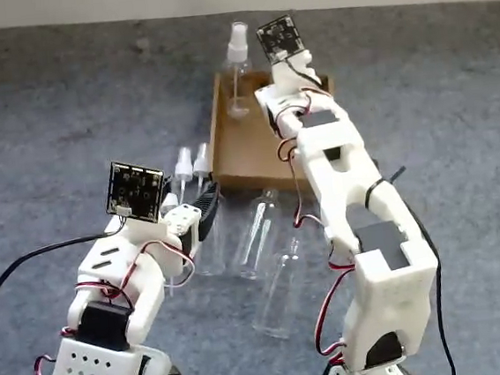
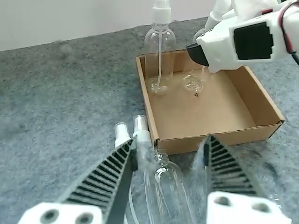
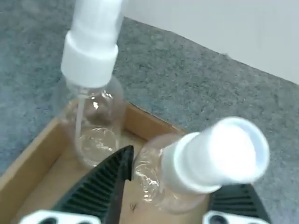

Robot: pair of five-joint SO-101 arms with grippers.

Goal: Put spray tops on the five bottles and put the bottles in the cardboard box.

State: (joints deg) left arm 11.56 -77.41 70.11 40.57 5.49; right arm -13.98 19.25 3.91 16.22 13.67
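Left pincer, spread open, hovers over a clear bottle lying uncapped on the grey worktop. You have two more bare bottles lying beside it, and three loose spray tops just by the cardboard box. Inside the box, the right pincer sits at a capped bottle; you cannot tell whether it grips. Another capped bottle stands upright in the far corner. Judged from this, two bottles are done and three remain.
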